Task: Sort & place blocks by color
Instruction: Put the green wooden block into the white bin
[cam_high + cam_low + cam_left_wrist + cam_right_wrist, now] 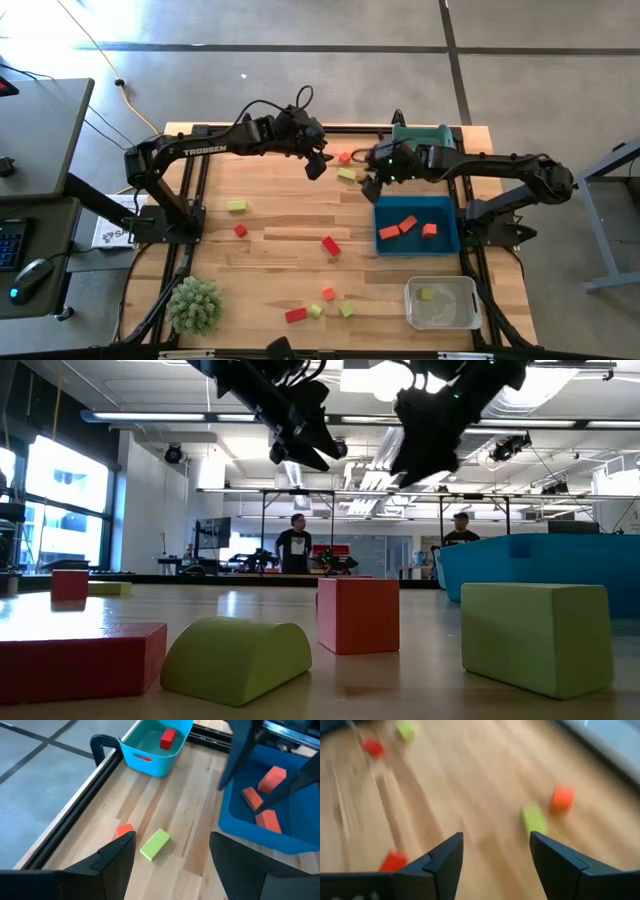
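Yellow-green bar (346, 174) lies flat on the wood near the table's far edge, just beside an orange cube (344, 157); in the left wrist view the bar (154, 843) sits between that arm's spread fingers, apart from both.

Left gripper (316, 166): raised above the table, jaws wide, holding nothing. Right gripper (369, 184): also raised, hanging over the gap between the bar and the blue bin (448, 238), jaws parted and empty.

Bins so far: three orange blocks (404, 227) in the blue bin, one red block (168, 738) in the teal bin (131, 753), one yellow-green piece (427, 294) in the clear tub (467, 318). Loose red and green blocks (330, 245) are scattered across the middle and the near side of the table.

Handling, judged: the bar looks solid, rigid and light, with smooth faces, so it will not deform but may skate or twist if you pinch it off-centre. Take it across the short width, pads on the two long flat sides, at mid-length. Align the jaws to its diagonal lie first. Watch the cube just beside it: a finger coming down on that side could nudge it. The two arms are close here, so move one at a time.
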`<state>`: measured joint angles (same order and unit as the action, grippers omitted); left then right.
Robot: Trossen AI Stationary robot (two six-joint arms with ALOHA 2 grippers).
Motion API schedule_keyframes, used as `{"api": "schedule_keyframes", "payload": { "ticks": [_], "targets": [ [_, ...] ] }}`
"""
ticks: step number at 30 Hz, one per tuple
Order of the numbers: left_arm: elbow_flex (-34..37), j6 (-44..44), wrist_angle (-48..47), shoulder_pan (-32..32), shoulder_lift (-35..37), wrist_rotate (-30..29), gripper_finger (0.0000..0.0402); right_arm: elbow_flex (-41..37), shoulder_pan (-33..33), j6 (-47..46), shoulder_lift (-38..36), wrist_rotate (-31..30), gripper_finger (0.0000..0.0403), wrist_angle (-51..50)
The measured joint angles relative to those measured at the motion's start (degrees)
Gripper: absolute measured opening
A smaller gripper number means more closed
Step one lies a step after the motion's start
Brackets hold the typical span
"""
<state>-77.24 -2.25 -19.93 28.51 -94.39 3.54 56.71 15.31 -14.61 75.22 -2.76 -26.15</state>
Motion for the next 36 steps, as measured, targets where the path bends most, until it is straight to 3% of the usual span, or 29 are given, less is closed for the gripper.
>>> {"api": "schedule_keyframes", "payload": {
  "ticks": [6,13,22,36],
  "targets": [
    [0.0,-2.6,0.0,0.4,0.0,0.0,0.0243,0.0,4.8,8.6,0.0,0.0,0.0216,13.8],
    [0.0,-6.0,-0.1,1.6,0.0,0.1,0.0243,0.0,10.3,13.7,0.2,0.0,0.0216,21.6],
    [0.0,-12.0,0.0,4.0,0.0,-1.7,0.0243,0.1,13.2,15.1,5.4,3.3,0.0216,23.2],
    [0.0,-12.6,-0.3,5.3,0.0,-2.9,0.0243,0.1,13.2,12.1,19.4,6.3,0.0216,20.9]
  ]
}}
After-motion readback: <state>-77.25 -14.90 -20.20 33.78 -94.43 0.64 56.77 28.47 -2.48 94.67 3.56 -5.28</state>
